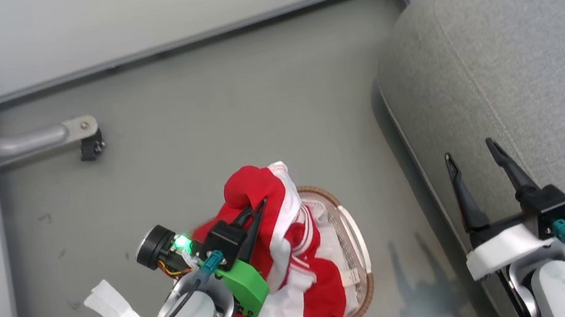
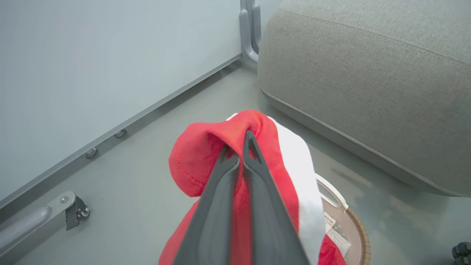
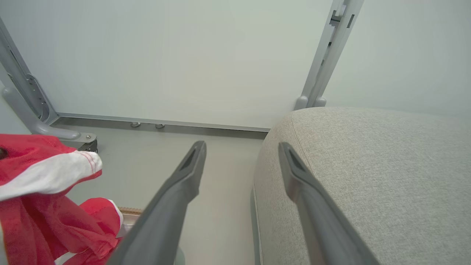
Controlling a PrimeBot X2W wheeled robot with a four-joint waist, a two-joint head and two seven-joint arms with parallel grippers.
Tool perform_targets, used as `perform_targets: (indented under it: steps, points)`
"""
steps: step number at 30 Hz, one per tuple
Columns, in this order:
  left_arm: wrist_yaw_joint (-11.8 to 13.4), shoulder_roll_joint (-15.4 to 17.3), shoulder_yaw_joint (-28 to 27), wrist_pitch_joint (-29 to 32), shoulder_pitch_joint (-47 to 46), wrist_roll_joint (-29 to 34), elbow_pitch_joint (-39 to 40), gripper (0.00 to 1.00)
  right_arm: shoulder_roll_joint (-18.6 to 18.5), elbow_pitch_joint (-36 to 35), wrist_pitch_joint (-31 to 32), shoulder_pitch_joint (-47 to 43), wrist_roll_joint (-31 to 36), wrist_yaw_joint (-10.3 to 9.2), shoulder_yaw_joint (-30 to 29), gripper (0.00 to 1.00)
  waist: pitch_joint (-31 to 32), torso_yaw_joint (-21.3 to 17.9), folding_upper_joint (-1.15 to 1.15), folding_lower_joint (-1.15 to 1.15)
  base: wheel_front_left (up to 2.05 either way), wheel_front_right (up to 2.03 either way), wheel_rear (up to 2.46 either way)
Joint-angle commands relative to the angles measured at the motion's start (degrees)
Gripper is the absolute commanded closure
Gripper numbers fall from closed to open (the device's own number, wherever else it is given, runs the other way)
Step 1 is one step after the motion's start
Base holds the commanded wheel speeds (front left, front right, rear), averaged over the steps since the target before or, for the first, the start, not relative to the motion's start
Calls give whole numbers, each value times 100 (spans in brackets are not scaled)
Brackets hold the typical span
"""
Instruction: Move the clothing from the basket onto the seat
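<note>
My left gripper (image 1: 258, 204) is shut on a fold of the red clothing (image 1: 256, 187), lifted above the basket (image 1: 361, 245). In the left wrist view the two dark fingers (image 2: 224, 162) pinch the red cloth (image 2: 198, 151), with a white band on its right. More red-and-white clothing (image 1: 317, 286) hangs down into the basket, whose brown woven rim shows on the floor. My right gripper (image 1: 471, 152) stands open over the edge of the grey seat (image 1: 502, 51), with nothing between its fingers (image 3: 195, 162). The seat (image 3: 368, 165) lies under its right finger.
Pale wall panels (image 1: 141, 16) with grey metal frames close the far side. A frame foot with a caster (image 1: 85, 134) stands on the grey floor to the left. Open floor (image 1: 235, 105) lies between basket, wall and seat.
</note>
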State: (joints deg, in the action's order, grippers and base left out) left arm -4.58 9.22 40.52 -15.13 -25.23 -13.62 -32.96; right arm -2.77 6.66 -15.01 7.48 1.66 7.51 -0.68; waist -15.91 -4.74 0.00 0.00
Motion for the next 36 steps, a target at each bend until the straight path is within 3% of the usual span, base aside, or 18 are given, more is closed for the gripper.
perform_targets:
  steps: [1,12,26,36]
  points:
    - [-35,59,-54,-3,63,50,121,100,-22,28,-26,-157,37,-4,2,0,727,261,0,0,0,0,0]
    - [-180,408,-177,-3,-453,194,864,100,-21,49,-26,-572,40,-4,209,0,1408,224,0,0,0,0,0]
    - [-283,1046,142,387,-2027,99,1326,100,-20,-32,-26,-324,90,-4,777,0,1581,174,0,0,0,0,0]
    - [-289,1118,462,428,-2863,-139,1349,100,-21,12,-26,80,111,-4,1316,0,1626,244,0,0,0,0,0]
